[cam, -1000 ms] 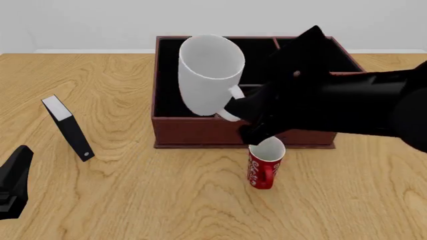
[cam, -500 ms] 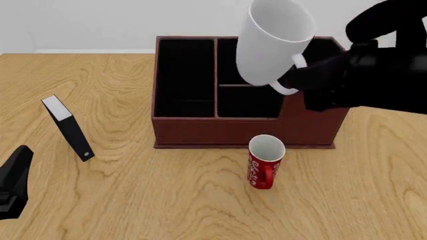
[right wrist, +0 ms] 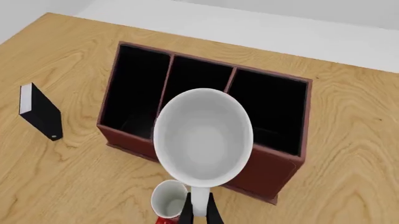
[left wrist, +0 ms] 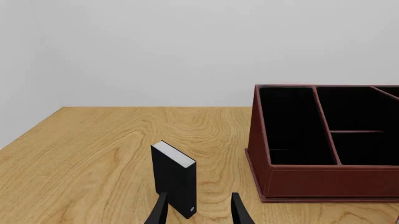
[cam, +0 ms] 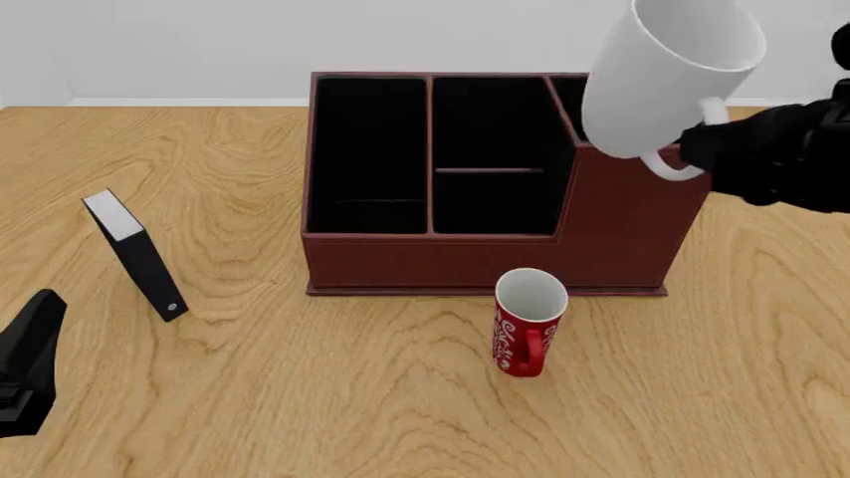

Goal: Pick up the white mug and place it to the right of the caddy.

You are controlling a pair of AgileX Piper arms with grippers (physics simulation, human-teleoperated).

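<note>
Taking the caddy (cam: pixel 492 179) as my landmark and working from near to far: nearest me, well off to the caddy's left, my left gripper (left wrist: pixel 198 211) hangs low over the table (cam: pixel 332 398) with its jaws parted and holding nothing. The black-and-white slab (cam: pixel 133 254) stands just beyond them, still left of the caddy. Just in front of the caddy's front wall stands the red mug (cam: pixel 529 321), upright, close to the wall.

Farther on, my right gripper (right wrist: pixel 198 207) has its jaws clamped narrow on the handle of the white mug (cam: pixel 671 80). The mug hangs in the air, tilted, above the caddy's taller right-hand corner, touching nothing below.

I judge this the carry step: the mug is lifted but not yet over its spot. Next I need to travel farther right until the mug clears the caddy's right wall, bring it upright, lower it onto bare table beside that wall, and only then part my jaws.
</note>
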